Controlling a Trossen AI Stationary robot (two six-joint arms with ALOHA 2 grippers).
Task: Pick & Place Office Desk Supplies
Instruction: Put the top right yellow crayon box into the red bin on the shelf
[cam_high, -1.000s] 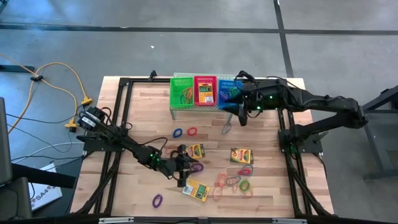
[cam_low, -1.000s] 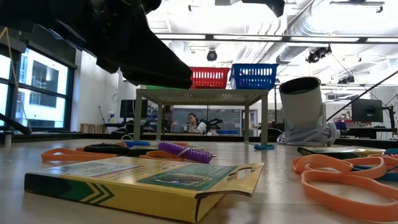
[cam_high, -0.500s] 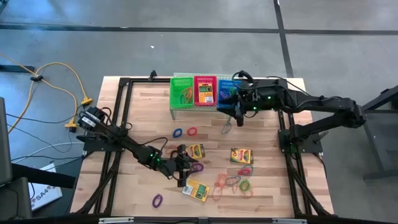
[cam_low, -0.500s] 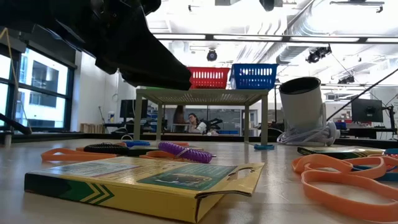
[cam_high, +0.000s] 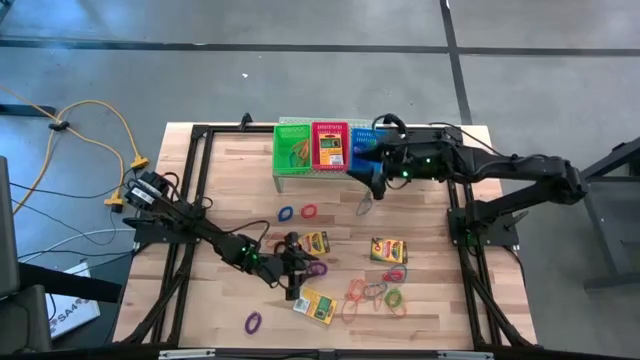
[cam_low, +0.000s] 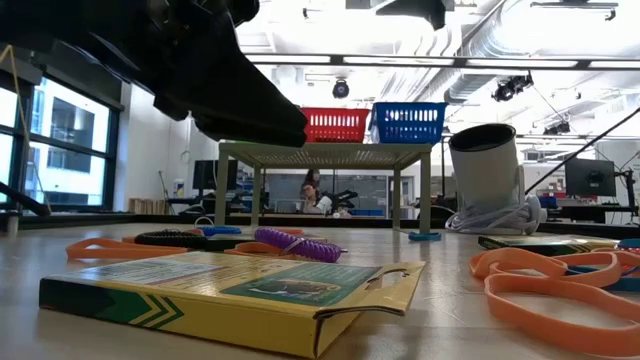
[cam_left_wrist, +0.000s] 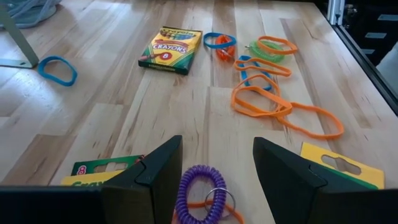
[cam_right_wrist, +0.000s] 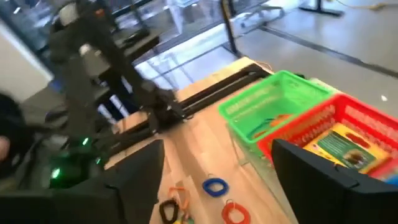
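My left gripper (cam_high: 293, 268) (cam_left_wrist: 214, 168) stands open low over the table's near middle. A purple coil band (cam_left_wrist: 200, 194) lies on the wood between its fingers, which do not touch it. Three crayon boxes (cam_high: 316, 241) (cam_high: 388, 249) (cam_high: 317, 305) lie flat around it. Loose rubber bands (cam_high: 375, 293) are heaped to its right. My right gripper (cam_high: 372, 180) (cam_right_wrist: 217, 155) hovers open and empty, high by the front of the blue basket (cam_high: 365, 148).
Green (cam_high: 295, 148), red (cam_high: 330, 147) and blue baskets stand side by side on a small white rack at the far edge. The green one holds bands and the red one a crayon box. A silvery tin (cam_low: 487, 165) stands just right of the rack. More bands (cam_high: 286, 213) (cam_high: 252, 322) lie scattered.
My right gripper has swung a little toward the table's left, along the front of the blue basket.
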